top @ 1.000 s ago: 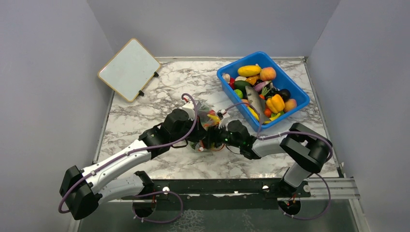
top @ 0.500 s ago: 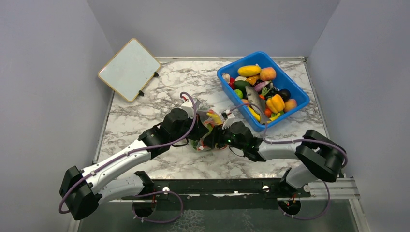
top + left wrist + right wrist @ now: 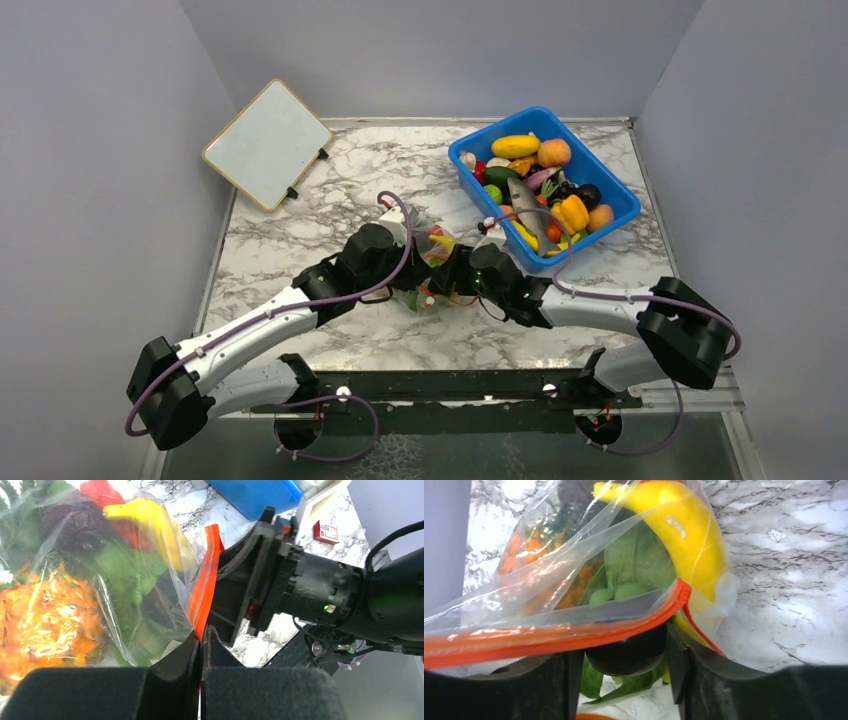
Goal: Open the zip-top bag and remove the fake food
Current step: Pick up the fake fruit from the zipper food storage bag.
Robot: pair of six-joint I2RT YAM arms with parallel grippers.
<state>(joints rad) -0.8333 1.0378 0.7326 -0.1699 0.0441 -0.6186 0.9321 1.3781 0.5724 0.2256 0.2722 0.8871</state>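
The clear zip-top bag (image 3: 432, 258) lies mid-table between both grippers. My left gripper (image 3: 201, 637) is shut on its red-orange zip strip (image 3: 205, 580). The bag holds fake food: a yellow banana (image 3: 150, 525), a green leaf (image 3: 125, 570) and an orange pineapple (image 3: 45, 615). My right gripper (image 3: 624, 665) is at the bag's mouth, under the zip strip (image 3: 574, 635). Its jaws are open around a dark round piece of fake food (image 3: 624, 655). The banana (image 3: 689, 530) and the leaf (image 3: 634, 560) lie just beyond it. In the top view the grippers meet at the bag, the left (image 3: 415, 283) and the right (image 3: 455, 277).
A blue bin (image 3: 612, 222) full of toy fruits and vegetables stands at the back right, close behind the right forearm. A small whiteboard (image 3: 265, 143) leans at the back left. Grey walls close in three sides.
The right arm's elbow has swung out to the right and its gripper has moved a little right at the bag's mouth. The left gripper has kept hold of the zip strip.
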